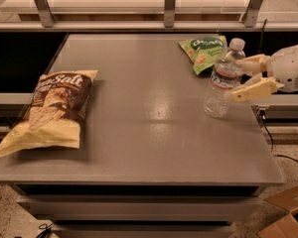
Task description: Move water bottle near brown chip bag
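The water bottle, clear and ribbed with a white cap, stands upright at the right side of the grey table. My gripper reaches in from the right with one finger behind the bottle and one in front, not yet closed against its sides. The brown chip bag, dark brown on top with white "Salt" lettering and pale yellow below, lies flat at the left side of the table, far from the bottle.
A smaller green snack bag lies at the back right, just behind the bottle. A railing with metal posts runs behind the table. Cardboard and a cable lie on the floor to the right.
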Robot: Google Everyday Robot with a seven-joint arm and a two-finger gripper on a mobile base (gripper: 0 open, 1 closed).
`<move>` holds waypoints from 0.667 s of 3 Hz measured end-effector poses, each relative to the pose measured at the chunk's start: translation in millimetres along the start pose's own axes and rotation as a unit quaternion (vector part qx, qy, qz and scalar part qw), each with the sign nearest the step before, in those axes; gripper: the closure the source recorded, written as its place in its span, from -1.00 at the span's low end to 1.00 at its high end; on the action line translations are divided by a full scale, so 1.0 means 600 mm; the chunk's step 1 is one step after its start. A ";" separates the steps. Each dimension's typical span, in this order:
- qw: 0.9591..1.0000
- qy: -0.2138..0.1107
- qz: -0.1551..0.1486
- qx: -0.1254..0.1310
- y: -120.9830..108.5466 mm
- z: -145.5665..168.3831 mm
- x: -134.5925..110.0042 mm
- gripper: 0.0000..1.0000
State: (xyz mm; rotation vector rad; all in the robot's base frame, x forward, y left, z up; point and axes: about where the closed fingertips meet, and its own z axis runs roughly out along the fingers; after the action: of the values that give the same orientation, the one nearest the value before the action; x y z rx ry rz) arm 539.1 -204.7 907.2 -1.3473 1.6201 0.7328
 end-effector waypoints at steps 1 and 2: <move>1.000 -0.005 -0.008 -0.005 0.001 0.003 -0.010 0.30; 1.000 -0.009 -0.022 -0.013 0.004 0.008 -0.027 0.77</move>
State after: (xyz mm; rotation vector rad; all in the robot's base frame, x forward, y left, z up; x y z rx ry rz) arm 538.5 -192.6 919.2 -1.3867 1.5667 0.7402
